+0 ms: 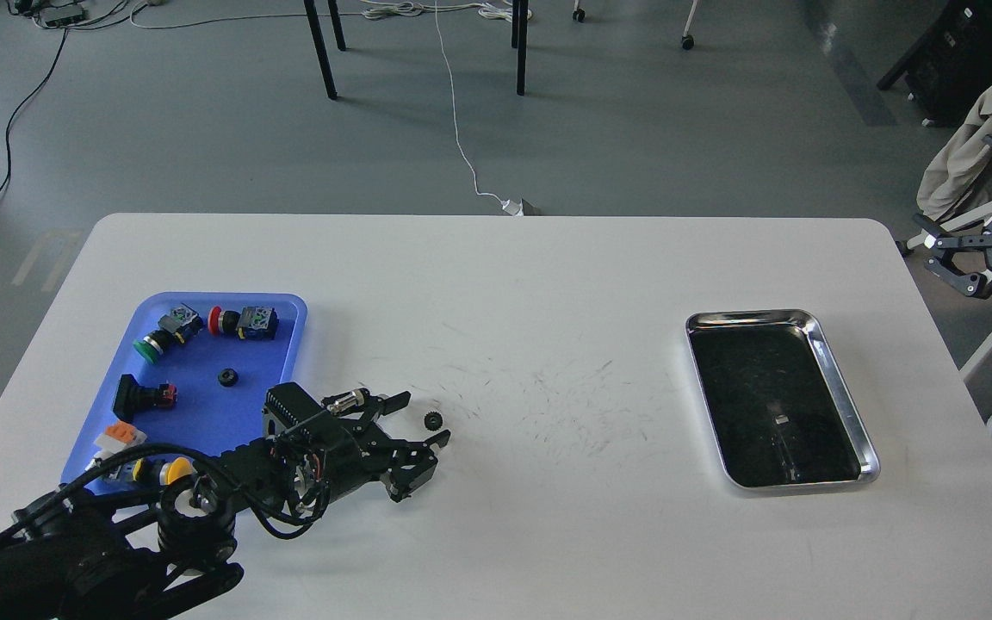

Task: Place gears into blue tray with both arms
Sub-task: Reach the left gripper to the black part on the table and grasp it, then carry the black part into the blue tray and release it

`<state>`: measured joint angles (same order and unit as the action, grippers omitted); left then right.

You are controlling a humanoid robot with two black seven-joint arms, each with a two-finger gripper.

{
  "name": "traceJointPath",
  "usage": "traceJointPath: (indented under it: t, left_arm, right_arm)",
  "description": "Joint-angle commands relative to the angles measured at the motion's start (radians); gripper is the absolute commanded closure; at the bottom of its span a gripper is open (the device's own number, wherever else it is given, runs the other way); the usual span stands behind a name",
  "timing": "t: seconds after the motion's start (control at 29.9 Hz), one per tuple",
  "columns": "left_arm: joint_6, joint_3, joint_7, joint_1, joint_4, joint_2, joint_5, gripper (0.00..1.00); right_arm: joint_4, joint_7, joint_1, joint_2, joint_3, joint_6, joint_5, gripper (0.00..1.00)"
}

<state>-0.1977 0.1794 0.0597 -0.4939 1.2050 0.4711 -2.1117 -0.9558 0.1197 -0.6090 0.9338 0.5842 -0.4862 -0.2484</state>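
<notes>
A tiny black gear [433,420] lies on the white table [496,284], right of the blue tray [203,405]. My left gripper [424,418] is open, its two fingers reaching along either side of this gear without closing on it. A second gear [226,376] rests inside the blue tray near its middle. My right gripper [965,263] hangs open off the table's right edge, far from both gears, with nothing between its fingers.
Several coloured push-button switches [242,321] lie in the blue tray. A shiny silver tray [840,379] with a dark inside sits on the right of the table. Chair legs and cables are on the floor behind.
</notes>
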Motion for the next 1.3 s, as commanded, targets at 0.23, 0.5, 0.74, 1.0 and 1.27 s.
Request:
traceJointPath:
  t: [0.23, 0.5, 0.74, 1.0, 1.27]
  left_arm:
    - [-0.008, 0.002, 0.005, 0.001, -0.002, -0.012, -0.024, 0.80]
    - [-0.045, 0.021, 0.009, -0.012, 0.019, 0.021, -0.011, 0.93]
    - [-0.072, 0.118, 0.014, -0.055, 0.217, 0.292, 0.131, 0.92]
    - [-0.152, 0.101, 0.117, 0.056, 0.214, 0.566, 0.248, 0.92]
    - [-0.236, 0.101, 0.118, 0.182, 0.130, 0.529, 0.285, 0.92]
  right_arm:
    - [0.000, 0.000, 0.002, 0.000, -0.001, 0.001, 0.000, 0.04]
    - [-0.001, 0.000, 0.002, 0.000, 0.000, 0.000, 0.001, 0.04]
    - [0.000, 0.000, 0.002, 0.002, 0.019, -0.002, 0.001, 0.03]
    - [-0.001, 0.000, 0.002, 0.000, 0.029, 0.000, 0.001, 0.03]
    - [-0.001, -0.002, 0.002, -0.001, 0.029, 0.000, 0.001, 0.03]
